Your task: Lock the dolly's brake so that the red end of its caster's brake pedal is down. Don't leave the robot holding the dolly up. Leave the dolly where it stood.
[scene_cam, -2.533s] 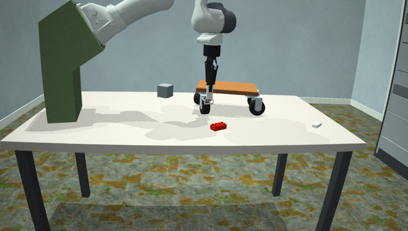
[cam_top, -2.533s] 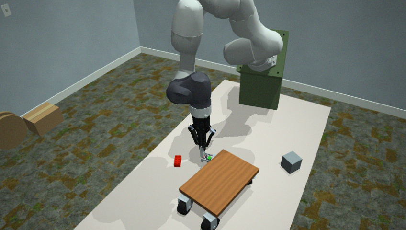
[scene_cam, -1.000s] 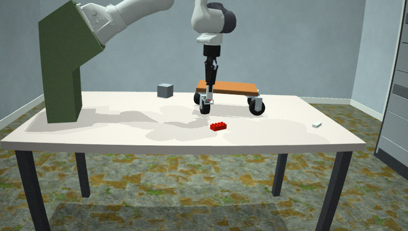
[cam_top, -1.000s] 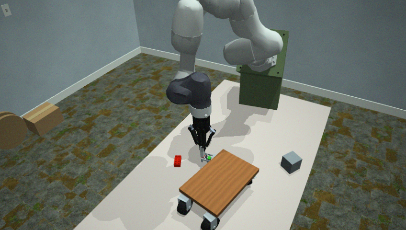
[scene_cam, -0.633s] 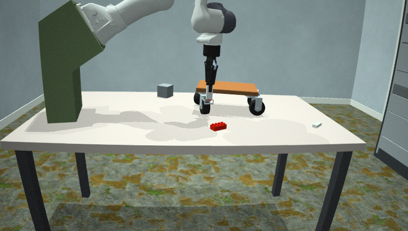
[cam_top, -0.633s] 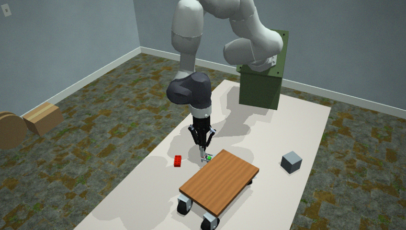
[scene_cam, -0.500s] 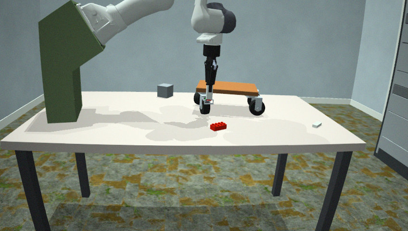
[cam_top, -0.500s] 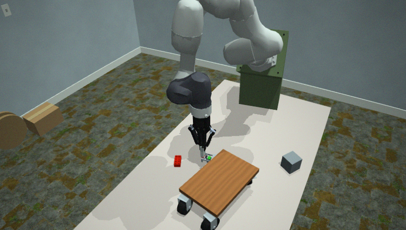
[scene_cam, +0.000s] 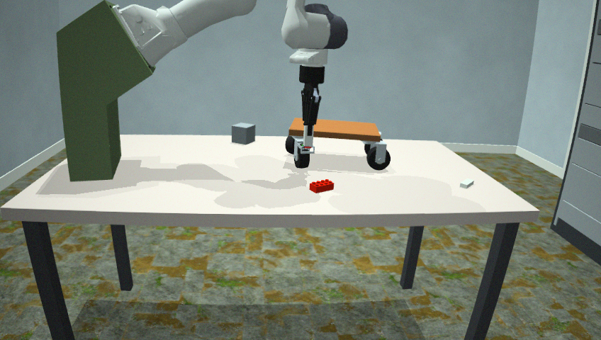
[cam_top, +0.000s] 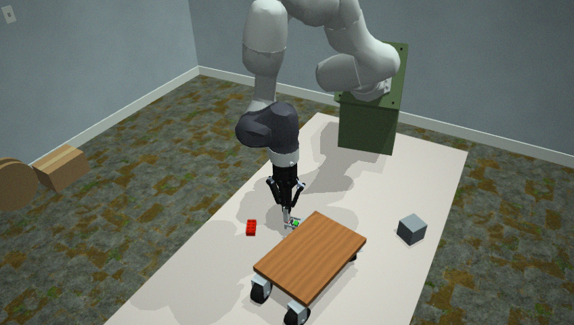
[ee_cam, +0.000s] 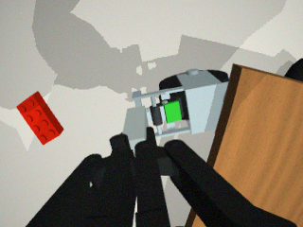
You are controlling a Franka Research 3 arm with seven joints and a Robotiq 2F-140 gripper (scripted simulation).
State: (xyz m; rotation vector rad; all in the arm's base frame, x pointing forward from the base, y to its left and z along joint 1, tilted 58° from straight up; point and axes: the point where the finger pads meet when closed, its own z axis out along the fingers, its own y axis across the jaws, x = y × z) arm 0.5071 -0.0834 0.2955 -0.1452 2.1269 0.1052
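The dolly (cam_top: 310, 257) (scene_cam: 337, 128) (ee_cam: 265, 146) has a wooden deck and black casters and stands with its wheels on the white table (cam_top: 422, 181) (scene_cam: 169, 197). The brake pedal sits on the caster at the deck's corner nearest the arm. Its green end (cam_top: 296, 222) (ee_cam: 172, 112) faces up in the wrist view. Its red end (scene_cam: 307, 147) shows in the exterior view, just under my fingertips. My gripper (cam_top: 285, 217) (scene_cam: 308, 141) (ee_cam: 138, 120) points straight down, is shut with nothing between the fingers, and its tips rest on the pedal beside the green end.
A red brick (cam_top: 251, 227) (scene_cam: 321, 185) (ee_cam: 40, 117) lies on the table left of the caster. A grey cube (cam_top: 411, 228) (scene_cam: 243, 132) stands beyond the dolly. The green arm pedestal (cam_top: 366, 124) (scene_cam: 90, 105) is at the table's end. A small white block (scene_cam: 466, 183) lies near the other end.
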